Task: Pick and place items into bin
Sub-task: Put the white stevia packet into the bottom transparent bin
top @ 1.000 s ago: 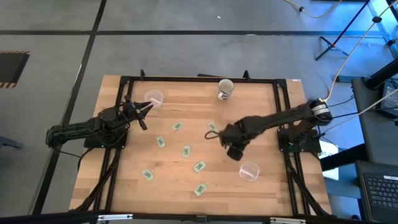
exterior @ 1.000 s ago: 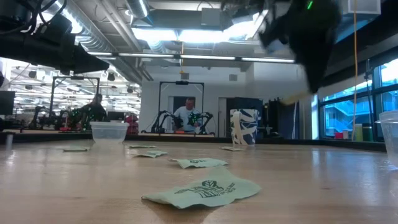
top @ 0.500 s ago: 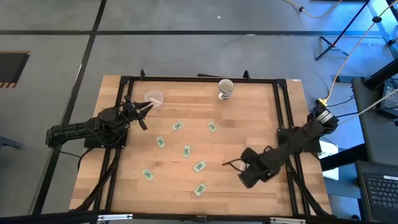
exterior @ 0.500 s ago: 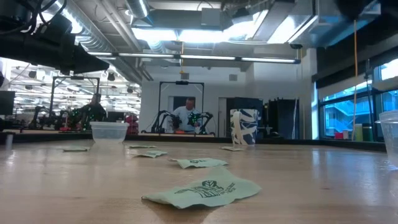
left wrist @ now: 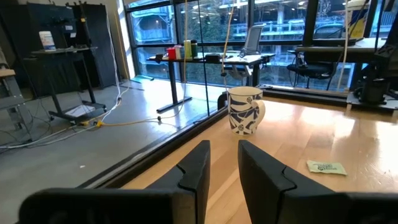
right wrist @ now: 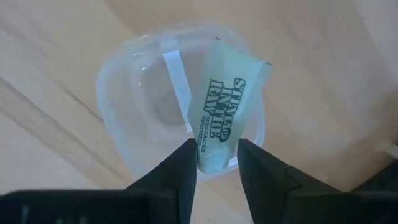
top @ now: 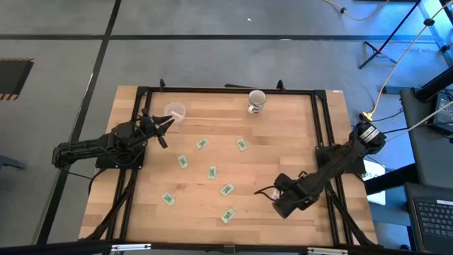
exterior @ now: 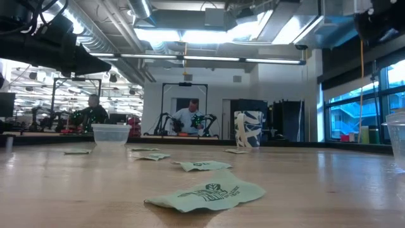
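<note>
Right gripper (right wrist: 214,163) seemingly pinching packet (right wrist: 227,118) above bin (right wrist: 134,93)

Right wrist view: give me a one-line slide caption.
Right gripper holds a green packet directly above a clear plastic container on the wooden table.

The right gripper (right wrist: 214,171) sat straight over a clear container (right wrist: 146,93) at the table's (top: 283,120) near right corner, a packet (right wrist: 227,115) pinched between its fingers above the opening. The left gripper (top: 167,122) hung by the far left edge, next to another clear container (top: 175,111). A mug (top: 256,101) stood at the far edge, middle-right. Seven loose packets (top: 212,171) lay scattered across the middle, spreading toward the near edge.
</note>
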